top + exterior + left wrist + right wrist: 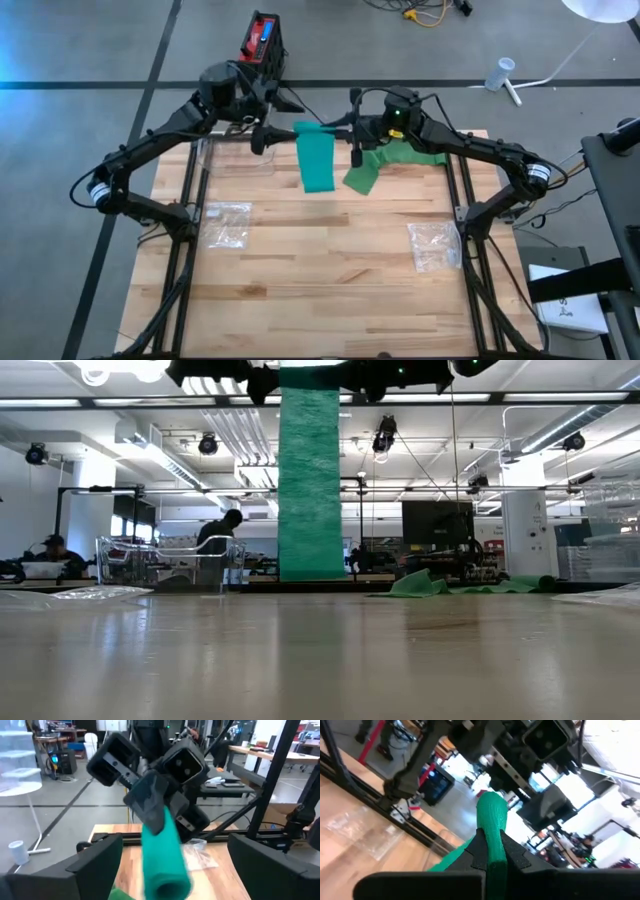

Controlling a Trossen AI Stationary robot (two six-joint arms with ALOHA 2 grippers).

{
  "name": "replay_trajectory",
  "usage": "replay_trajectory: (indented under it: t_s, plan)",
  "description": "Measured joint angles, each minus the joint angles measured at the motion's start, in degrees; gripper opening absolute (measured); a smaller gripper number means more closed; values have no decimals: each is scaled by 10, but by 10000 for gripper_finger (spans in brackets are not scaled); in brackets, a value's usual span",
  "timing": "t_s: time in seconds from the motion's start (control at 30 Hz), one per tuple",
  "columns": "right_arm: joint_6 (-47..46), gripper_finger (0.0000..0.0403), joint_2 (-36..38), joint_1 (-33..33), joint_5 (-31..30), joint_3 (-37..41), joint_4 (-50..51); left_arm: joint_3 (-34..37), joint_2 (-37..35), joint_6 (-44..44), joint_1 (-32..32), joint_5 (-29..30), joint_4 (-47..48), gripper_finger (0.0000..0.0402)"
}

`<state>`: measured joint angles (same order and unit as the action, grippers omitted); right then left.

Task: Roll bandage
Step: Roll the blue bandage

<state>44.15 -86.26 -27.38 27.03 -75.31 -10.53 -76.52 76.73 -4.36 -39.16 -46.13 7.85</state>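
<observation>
A green bandage, partly rolled, is held up over the table's far middle. Its roll [312, 130] lies level between my two grippers, and the loose strip [318, 480] hangs straight down from it. I cannot tell whether the strip's lower end [318, 572] touches the table. My right gripper [346, 133] is shut on the roll. My left gripper [270, 136] stands open at the roll's other end. In the left wrist view that end [167, 882] lies between the wide-apart fingers [97, 865] without touching them. A second green bandage [385, 165] lies crumpled on the table under the right arm. My right gripper pinches the roll between its two fingers [476, 851], at the roll's end [492, 842] toward the table's right. The fingers come level from the right and lie along the roll. The roll is lifted clear and level, and the strip hangs slack below it.
Two clear plastic bags lie on the wood, one at the left [226, 222] and one at the right [435, 246]. A clear plastic container [236, 156] stands at the far left under the left arm. A red and black box [262, 38] sits on the floor beyond the table.
</observation>
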Motion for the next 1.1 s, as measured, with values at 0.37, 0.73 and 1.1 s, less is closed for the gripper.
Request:
replay_trajectory:
  t_s: [0.37, 0.73, 1.1]
  plan:
    - [19, 9, -1, 0, -19, -2, -4, 17, 0, 18, 10, 62, -2, 310]
    - [21, 9, -1, 0, -32, -3, -5, 21, 12, 42, 12, 72, -13, 255]
    - [32, 9, -1, 0, -30, -3, -4, 21, 32, 64, 12, 38, -19, 163]
